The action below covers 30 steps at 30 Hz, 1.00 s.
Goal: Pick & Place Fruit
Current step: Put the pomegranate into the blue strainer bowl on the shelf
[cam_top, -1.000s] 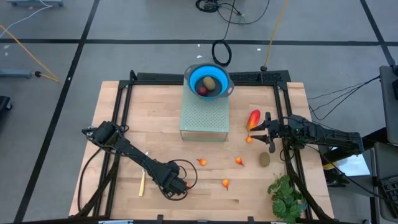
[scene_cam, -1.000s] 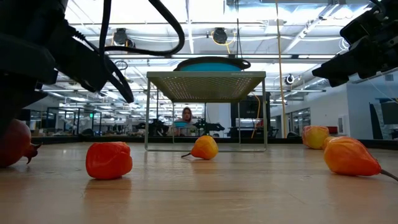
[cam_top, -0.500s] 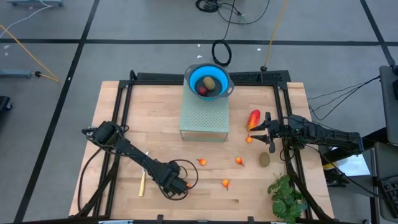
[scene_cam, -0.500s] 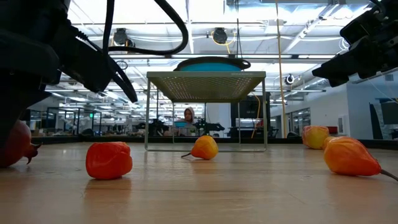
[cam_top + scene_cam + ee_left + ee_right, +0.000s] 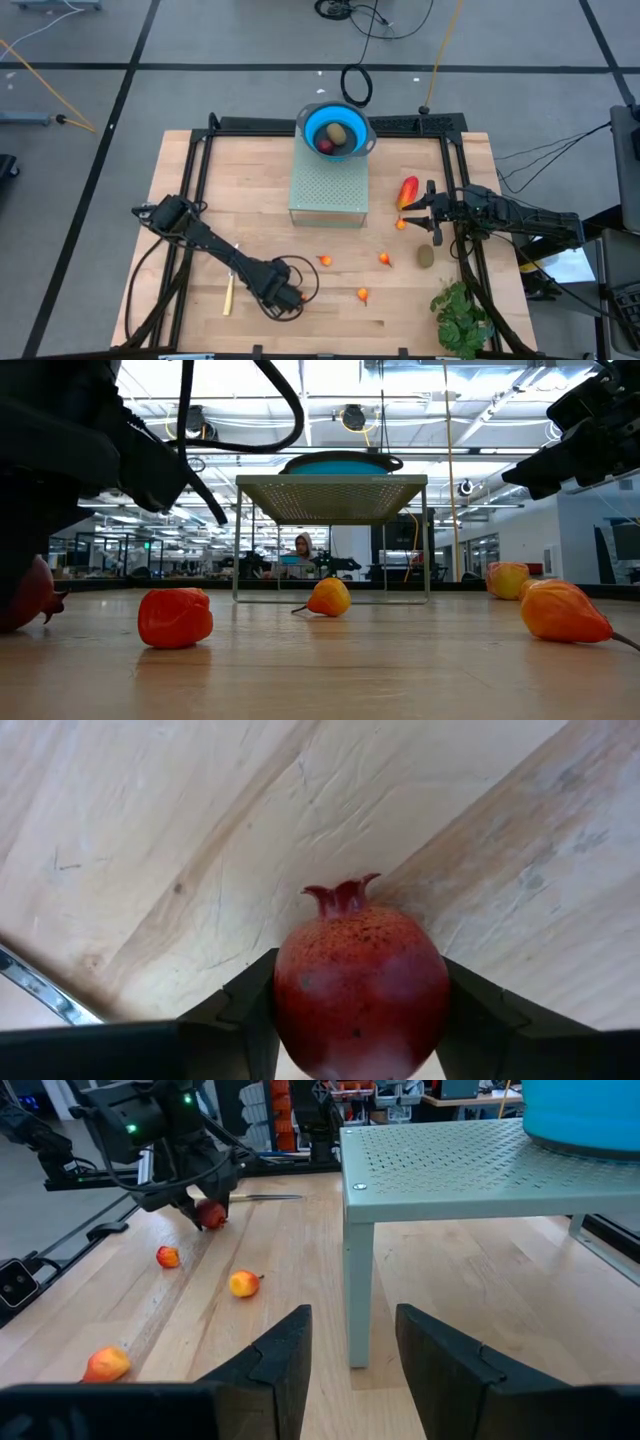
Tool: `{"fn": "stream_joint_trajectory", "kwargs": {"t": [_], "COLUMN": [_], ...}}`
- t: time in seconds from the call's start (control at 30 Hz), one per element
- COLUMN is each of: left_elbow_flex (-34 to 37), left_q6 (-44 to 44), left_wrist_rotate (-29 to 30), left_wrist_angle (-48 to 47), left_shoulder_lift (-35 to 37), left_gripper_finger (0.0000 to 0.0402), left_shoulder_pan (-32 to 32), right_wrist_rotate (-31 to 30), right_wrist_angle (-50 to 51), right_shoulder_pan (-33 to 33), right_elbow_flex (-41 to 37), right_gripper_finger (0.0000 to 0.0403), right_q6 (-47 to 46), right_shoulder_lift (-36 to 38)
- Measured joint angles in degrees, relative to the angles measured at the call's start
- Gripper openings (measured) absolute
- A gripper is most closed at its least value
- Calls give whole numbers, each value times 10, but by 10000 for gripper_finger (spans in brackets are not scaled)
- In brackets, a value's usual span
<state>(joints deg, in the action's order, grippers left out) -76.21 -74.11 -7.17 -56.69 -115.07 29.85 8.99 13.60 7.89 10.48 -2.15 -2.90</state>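
Wood-plank table, biggest thing I see, both arms over it. Pale perforated stand sits mid-table toward the far edge, blue bowl on its far end with a dark red fruit and an olive oval inside. Leafy plant at the near right corner. My right arm waits at the right edge, right gripper with fingers apart, nothing between them in its wrist view. Red-and-yellow piece lies just beside it, a brownish-olive oval near it toward the front. My left gripper is down at the near-left part of the table, fingers either side of a dark red pomegranate; both look to be touching it, firm clamp or not I cannot tell. Pomegranate rests on the wood. Yellow-handled knife just left of that arm. Tiny orange pieces loose in front of the stand.
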Motion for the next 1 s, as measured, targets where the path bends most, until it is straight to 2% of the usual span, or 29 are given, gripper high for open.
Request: {"fn": "stream_joint_trajectory", "kwargs": {"t": [0.2, 0.47, 0.63, 1.0], "left_elbow_flex": [-23, -98, -162, -276], "left_q6": [7, 79, 135, 215], "left_wrist_rotate": [-24, -60, -62, -62], "left_wrist_angle": [-9, -26, -79, -107], "left_shoulder_lift": [-5, -4, -3, -1], "left_gripper_finger": [194, 192, 190, 196], "left_shoulder_pan": [-8, -39, -59, -107], "right_wrist_rotate": [0, 0, 0, 0], "right_wrist_angle": [0, 0, 0, 0], "right_shoulder_pan": [0, 0, 0, 0], "right_elbow_flex": [0, 0, 0, 0], "right_gripper_finger": [139, 139, 139, 139], "right_q6": [0, 0, 0, -1], "right_shoulder_lift": [0, 0, 0, 0]}}
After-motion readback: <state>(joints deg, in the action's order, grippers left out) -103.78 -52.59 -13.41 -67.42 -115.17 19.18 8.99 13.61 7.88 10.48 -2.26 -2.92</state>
